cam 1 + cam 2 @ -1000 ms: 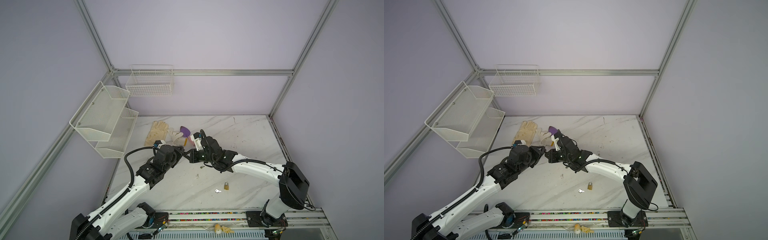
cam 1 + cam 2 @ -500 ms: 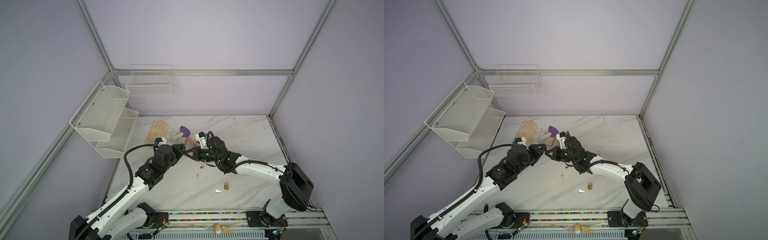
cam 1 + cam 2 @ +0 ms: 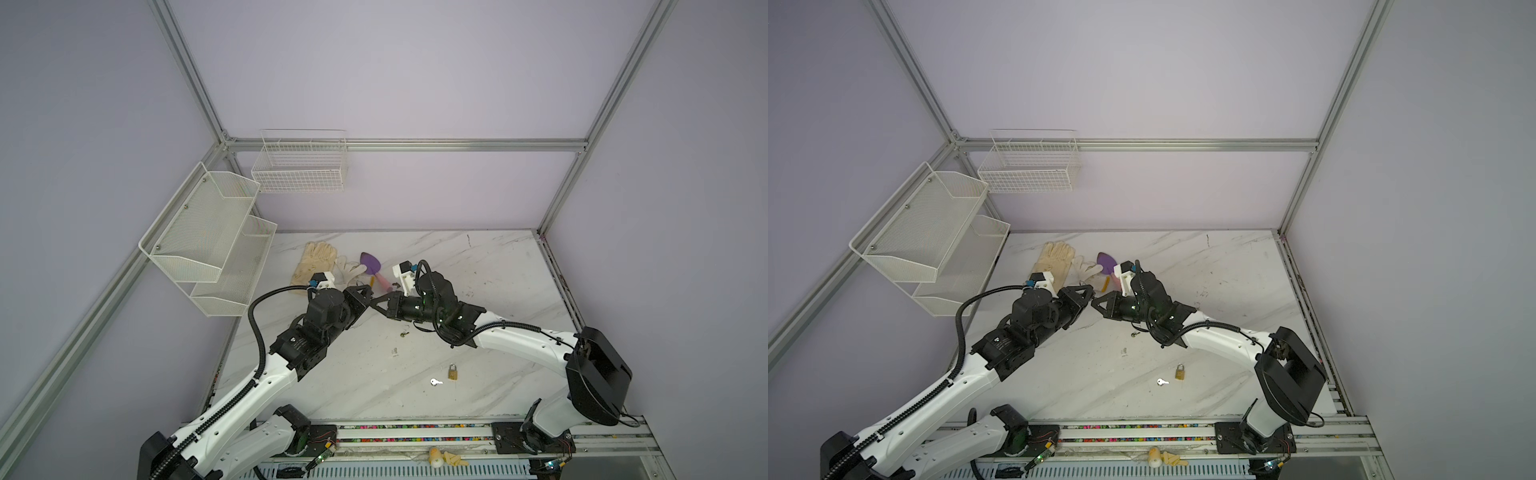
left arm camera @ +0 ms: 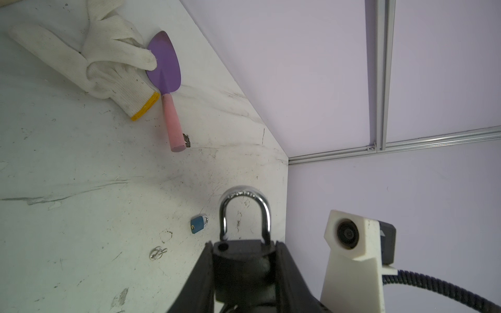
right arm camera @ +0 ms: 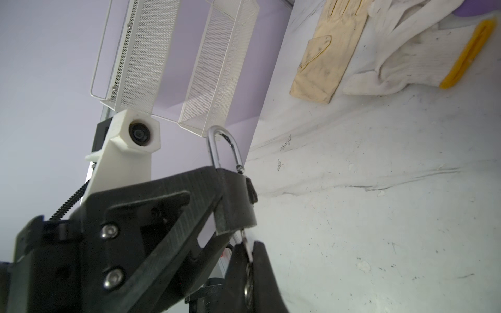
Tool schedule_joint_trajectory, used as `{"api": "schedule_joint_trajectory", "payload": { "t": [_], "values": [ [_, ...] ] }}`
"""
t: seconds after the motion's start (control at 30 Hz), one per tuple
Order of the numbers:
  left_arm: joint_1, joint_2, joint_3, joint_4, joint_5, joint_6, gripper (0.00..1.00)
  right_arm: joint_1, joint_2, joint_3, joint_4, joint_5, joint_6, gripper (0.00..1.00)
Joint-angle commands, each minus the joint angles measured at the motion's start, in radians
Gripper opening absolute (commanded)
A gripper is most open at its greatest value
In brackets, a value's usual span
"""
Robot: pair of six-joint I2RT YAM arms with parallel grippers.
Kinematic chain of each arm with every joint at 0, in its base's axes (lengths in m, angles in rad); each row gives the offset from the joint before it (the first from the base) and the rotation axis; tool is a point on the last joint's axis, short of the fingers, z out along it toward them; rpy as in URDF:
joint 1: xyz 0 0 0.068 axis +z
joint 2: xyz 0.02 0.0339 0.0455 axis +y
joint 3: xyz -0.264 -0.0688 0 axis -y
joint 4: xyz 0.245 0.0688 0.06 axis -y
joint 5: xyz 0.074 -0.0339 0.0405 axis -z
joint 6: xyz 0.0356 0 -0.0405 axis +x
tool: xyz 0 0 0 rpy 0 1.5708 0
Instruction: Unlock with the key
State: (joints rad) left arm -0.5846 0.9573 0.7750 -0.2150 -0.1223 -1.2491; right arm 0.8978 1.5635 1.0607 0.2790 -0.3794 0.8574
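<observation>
Keyhole hidden, my left gripper (image 4: 243, 248) clamped on black padlock with silver shackle (image 4: 240, 271), my right gripper (image 5: 248, 260) pinching small silver key (image 5: 244, 241) at its underside, arms meeting tip to tip.

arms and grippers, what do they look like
The left arm and right arm have white links and black joints. A black ribbed cable loops along the left one. The left gripper and right gripper have black triangular fingers with cut-outs; each wrist carries a white camera mount. Small green lights glow on the right wrist.
</observation>
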Motion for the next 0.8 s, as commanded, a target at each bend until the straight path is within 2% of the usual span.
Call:
{"api": "schedule_joint_trajectory", "payload": {
  "t": [0.0,0.07,0.2,0.4,0.53,0.67,0.77],
  "values": [
    [-0.015,0.02,0.083,-0.077,0.044,0.056,0.0,0.009,-0.038,0.066,-0.038,0.105,-0.116,0.0],
    [-0.012,0.027,0.114,-0.106,0.02,0.087,0.0,0.009,-0.049,0.062,-0.087,0.165,-0.16,0.0],
    [-0.007,0.029,0.174,-0.184,-0.046,0.169,0.0,0.01,-0.064,0.051,-0.126,0.202,-0.172,0.29],
    [-0.004,0.016,0.226,-0.263,-0.112,0.358,0.0,0.009,-0.105,0.063,-0.211,0.247,-0.241,0.45],
    [-0.004,-0.021,0.201,-0.265,-0.142,0.519,0.0,0.007,-0.148,0.08,-0.29,0.297,-0.303,0.55],
    [-0.004,-0.075,0.138,-0.189,-0.087,0.723,0.0,0.003,-0.184,0.103,-0.375,0.349,-0.368,0.6],
    [-0.006,-0.118,0.051,-0.086,0.003,0.873,0.0,0.003,-0.22,0.124,-0.429,0.353,-0.437,0.63]
  ]
}}
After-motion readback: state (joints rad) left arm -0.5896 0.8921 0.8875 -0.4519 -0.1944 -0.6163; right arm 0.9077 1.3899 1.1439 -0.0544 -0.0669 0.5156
